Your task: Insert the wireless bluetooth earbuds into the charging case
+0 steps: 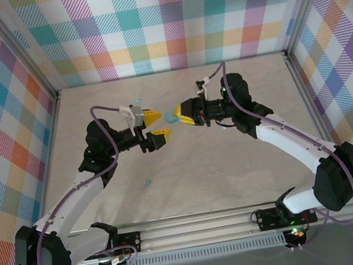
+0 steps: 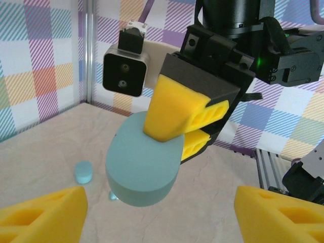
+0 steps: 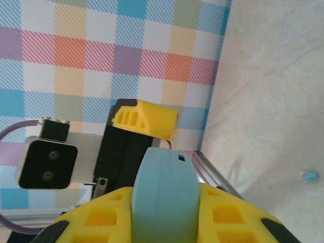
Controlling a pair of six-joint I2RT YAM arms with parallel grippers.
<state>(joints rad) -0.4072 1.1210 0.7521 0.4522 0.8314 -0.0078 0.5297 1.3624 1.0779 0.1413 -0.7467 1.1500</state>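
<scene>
Tabletop point(image 1: 203, 175) below; case point(image 2: 144, 174) in right hand point(image 1: 179, 114)

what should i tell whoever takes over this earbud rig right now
left gripper: open and empty, facing the case in mid-air.
right gripper: shut on the charging case, held up off the table; the case looks closed.
buds: at least one earbud lies loose on the table, on the side nearer the arm bases.
done: case picked up. No bud can be seen in it.
left to do: open the case, pick up the loose buds, seat them inside.
</scene>
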